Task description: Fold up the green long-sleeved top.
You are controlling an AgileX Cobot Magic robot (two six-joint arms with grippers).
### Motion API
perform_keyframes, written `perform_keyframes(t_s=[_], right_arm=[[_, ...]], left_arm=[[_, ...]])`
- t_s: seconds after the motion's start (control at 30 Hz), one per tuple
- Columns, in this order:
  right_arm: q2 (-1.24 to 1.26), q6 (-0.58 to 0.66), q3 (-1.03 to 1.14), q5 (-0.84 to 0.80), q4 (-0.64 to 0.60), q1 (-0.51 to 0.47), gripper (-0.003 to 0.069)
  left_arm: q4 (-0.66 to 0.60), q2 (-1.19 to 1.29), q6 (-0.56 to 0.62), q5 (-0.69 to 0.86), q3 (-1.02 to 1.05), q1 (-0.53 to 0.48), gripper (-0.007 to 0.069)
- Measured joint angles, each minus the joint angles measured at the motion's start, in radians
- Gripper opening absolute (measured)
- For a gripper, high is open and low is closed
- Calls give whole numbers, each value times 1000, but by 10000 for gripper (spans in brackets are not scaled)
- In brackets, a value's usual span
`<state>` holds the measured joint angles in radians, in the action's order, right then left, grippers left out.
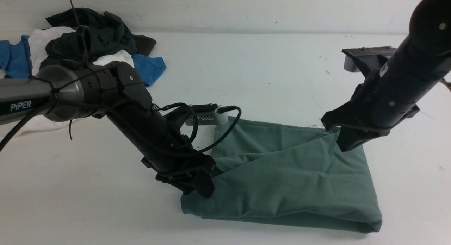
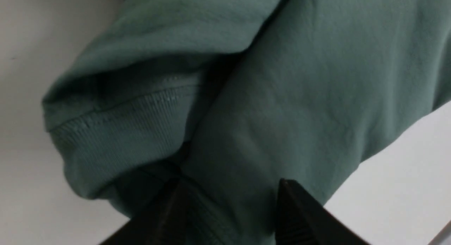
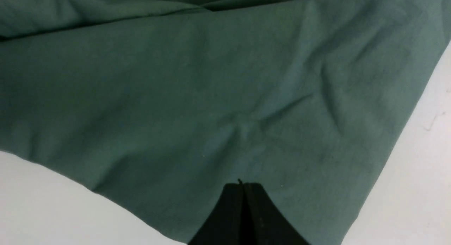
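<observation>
I see the sage-green cotton long-sleeved top lying in the lower middle and lower right of the front view, already doubled into a rough, thick rectangle on the white table. Its long axis runs from the lower left up toward the right, with a soft rounded fold along the near edge.

My left gripper sits at the bundle's left end, tips down on the cloth. In the left wrist view its two black fingers stand apart, with green fabric and a ribbed hem or cuff bunched between and just ahead of them; I judge the cloth is loose there, not pinched.

My right gripper is at the far right corner of the top. Its wrist view shows the jaws pressed together with no gap, tip well above the flat fabric; no cloth is caught in them.

So each claw is at one end of the long axis, the bundle lying between them, the left one nearer the thick folded edge. Any next fold, I judge, turns on that.

Upper left of the front view: a heap of blue, white and dark clothes, well apart.
</observation>
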<state>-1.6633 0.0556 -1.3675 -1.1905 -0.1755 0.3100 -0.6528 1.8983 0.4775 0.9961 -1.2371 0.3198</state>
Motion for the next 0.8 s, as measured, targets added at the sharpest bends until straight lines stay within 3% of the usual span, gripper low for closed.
perform_keyframes(t_s=[0.07, 0.2, 0.27, 0.47, 0.8], right_arm=[[0, 0, 0, 9, -3, 0, -14], [0, 0, 0, 21, -25, 0, -14], [0, 2, 0, 24, -33, 0, -14], [-41, 43, 0, -8, -56, 0, -14], [-210, 83, 0, -27, -124, 0, -14]], left_arm=[[0, 2, 2, 0, 0, 0, 284], [-20, 5, 38, 0, 0, 0, 91], [-50, 6, 83, 2, 0, 0, 31], [-114, -60, 165, 17, 0, 1, 16], [-62, -224, 158, -50, 0, 2, 16]])
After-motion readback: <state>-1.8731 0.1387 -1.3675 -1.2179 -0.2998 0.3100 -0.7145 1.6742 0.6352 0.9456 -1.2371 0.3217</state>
